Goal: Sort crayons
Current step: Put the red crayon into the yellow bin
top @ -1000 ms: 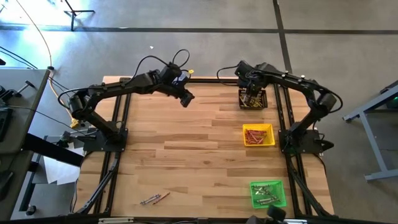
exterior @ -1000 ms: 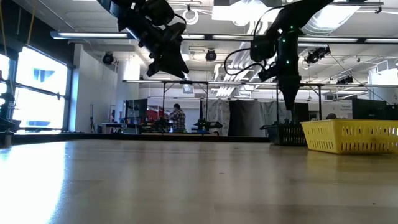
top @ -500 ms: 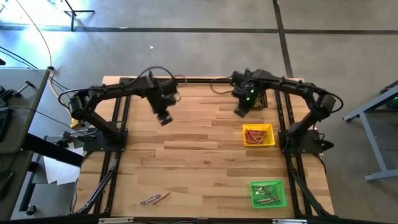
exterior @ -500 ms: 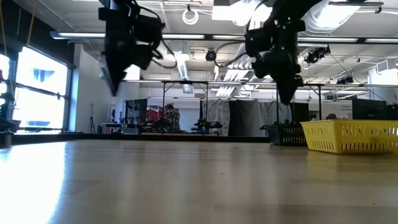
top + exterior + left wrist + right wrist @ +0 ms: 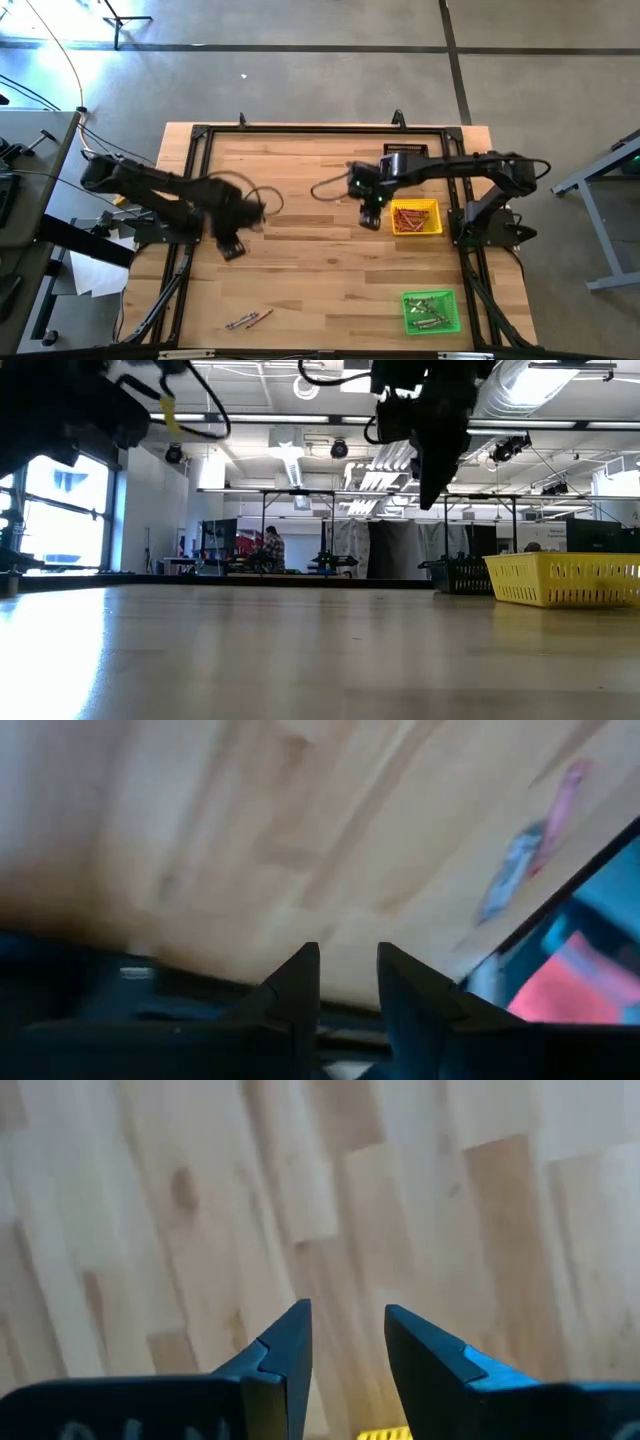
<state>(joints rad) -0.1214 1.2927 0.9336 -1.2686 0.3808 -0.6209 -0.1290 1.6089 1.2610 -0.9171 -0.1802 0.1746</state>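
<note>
Sorting nearly complete: yellow tray (image 5: 415,217), green tray (image 5: 431,311) filled, two crayons (image 5: 248,320) remain on counter (image 5: 310,260); left gripper (image 5: 232,249), right gripper (image 5: 370,220) fingers narrowly parted, empty.

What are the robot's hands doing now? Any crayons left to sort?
Left gripper open, empty, heading toward loose crayons at table's near edge. Right gripper open, empty, beside yellow tray. Nothing in the way.
</note>
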